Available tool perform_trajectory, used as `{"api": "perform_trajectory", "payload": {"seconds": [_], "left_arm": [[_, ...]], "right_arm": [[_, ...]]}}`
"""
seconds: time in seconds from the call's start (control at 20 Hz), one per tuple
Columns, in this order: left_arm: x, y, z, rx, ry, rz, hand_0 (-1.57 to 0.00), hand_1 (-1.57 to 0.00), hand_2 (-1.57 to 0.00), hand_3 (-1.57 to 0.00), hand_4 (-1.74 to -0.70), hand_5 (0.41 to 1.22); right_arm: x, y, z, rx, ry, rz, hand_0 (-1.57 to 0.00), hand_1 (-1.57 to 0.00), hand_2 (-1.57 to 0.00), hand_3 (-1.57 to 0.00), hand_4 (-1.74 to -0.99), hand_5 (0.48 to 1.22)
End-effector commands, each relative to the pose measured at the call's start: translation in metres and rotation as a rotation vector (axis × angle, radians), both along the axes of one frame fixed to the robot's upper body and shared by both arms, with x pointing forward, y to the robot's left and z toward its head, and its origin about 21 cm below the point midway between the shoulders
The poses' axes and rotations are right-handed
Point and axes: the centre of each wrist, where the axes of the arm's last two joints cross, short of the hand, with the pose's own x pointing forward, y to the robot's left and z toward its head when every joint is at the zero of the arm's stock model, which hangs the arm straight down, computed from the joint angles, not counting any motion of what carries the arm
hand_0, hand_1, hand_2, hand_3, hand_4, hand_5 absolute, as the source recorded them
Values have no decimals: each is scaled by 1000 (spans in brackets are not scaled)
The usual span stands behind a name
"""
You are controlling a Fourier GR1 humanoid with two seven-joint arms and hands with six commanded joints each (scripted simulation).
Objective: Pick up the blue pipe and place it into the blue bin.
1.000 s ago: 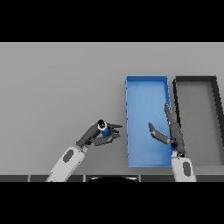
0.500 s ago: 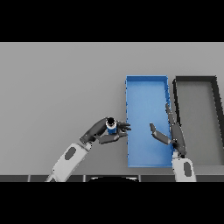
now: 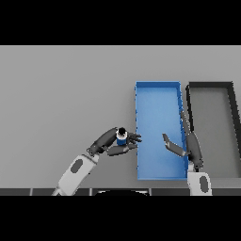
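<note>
My left hand (image 3: 109,142) holds the blue pipe (image 3: 121,136), a short upright cylinder with a dark top. Its fingers and thumb curl round the pipe just left of the blue bin (image 3: 158,94), with the fingertips reaching over the bin's left wall. The blue bin is a long open tray right of centre, with nothing inside. Over the bin's right wall my right hand (image 3: 186,140) is raised with fingers straight and the thumb spread toward the bin's inside, holding nothing.
A dark grey bin (image 3: 210,86) of similar size stands directly right of the blue bin, their long walls almost touching. The grey table (image 3: 61,94) stretches wide to the left and behind.
My left hand has carried the pipe to the right, from the open table up to the blue bin's left wall. The right hand has hardly moved.
</note>
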Motion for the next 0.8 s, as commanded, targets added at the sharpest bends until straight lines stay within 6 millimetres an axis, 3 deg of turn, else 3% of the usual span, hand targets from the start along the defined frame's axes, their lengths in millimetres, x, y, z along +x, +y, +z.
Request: {"api": "perform_trajectory", "payload": {"seconds": [0.0,0.1,0.3,0.55,0.75], "left_arm": [[0,1,0,-1,-2,-1,-1571,-1571,-1571,-1571,-1467,1221],[-3,2,0,-4,-2,-9,-1571,-1571,-1571,-1571,-1467,1221],[-3,0,6,-4,-6,-9,-1571,-1571,-1571,-1571,-1467,1221],[-2,2,5,7,0,-8,-1571,-1571,-1571,-1571,-1467,1221],[1,-1,6,18,-15,-9,-1571,-1571,-1571,-1571,-1467,1221]], "right_arm": [[-1,0,4,70,-38,56,1,-2,-41,1,-1195,648],[4,-2,24,208,-22,201,1,-22,-89,-1,-1202,624],[18,-2,73,224,23,449,1,-18,-117,0,-1228,588],[29,28,120,114,34,664,1,-5,-90,1,-1270,558],[39,54,139,24,16,793,1,-2,-44,1,-1298,559]]}}
